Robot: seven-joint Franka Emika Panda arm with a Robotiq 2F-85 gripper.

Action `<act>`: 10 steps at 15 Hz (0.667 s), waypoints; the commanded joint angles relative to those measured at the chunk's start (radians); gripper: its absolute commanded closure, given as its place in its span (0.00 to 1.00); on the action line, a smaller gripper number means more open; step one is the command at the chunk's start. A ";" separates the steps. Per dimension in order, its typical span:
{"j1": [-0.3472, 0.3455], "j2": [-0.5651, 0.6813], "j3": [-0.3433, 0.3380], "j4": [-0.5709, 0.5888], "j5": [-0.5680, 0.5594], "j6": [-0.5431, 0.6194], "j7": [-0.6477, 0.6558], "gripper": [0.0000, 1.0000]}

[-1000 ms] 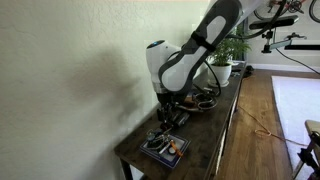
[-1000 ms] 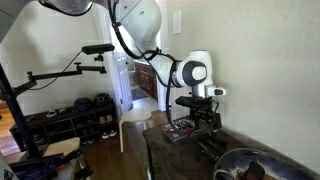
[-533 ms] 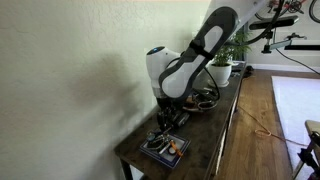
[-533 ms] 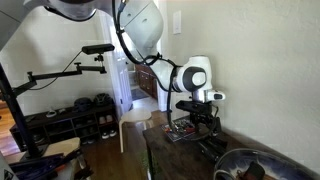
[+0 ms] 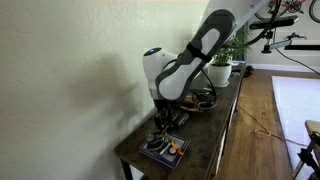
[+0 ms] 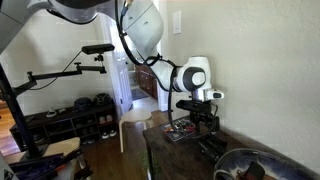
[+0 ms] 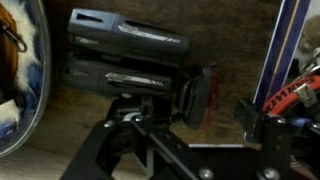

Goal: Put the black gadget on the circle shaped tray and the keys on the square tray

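Observation:
In the wrist view the black gadget (image 7: 125, 55) lies on the wooden table between the two trays. The circle shaped tray (image 7: 22, 100) fills the left edge, with something brownish in it. The square tray (image 7: 276, 50) shows its lighter rim at the right edge, with an orange item (image 7: 297, 90) on it. My gripper (image 7: 222, 105) is open and low over the table, one finger close beside the gadget's end, a small black and red object between the fingers. In the exterior views the gripper (image 5: 165, 118) (image 6: 196, 122) hangs next to the square tray (image 5: 163, 149) (image 6: 180, 134). I cannot make out the keys.
A wall runs close along the narrow table (image 5: 205, 135). A white plant pot (image 5: 221, 71) stands at the far end beyond the round tray (image 6: 245, 163). The table's front edge drops to a wooden floor. A camera stand (image 6: 60, 75) stands off the table.
The arm's upper links have shifted slightly along the table. The gripper stays low and open, and the objects have not moved.

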 commanded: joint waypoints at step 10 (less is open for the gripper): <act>0.013 0.022 -0.008 -0.008 -0.003 0.015 0.002 0.01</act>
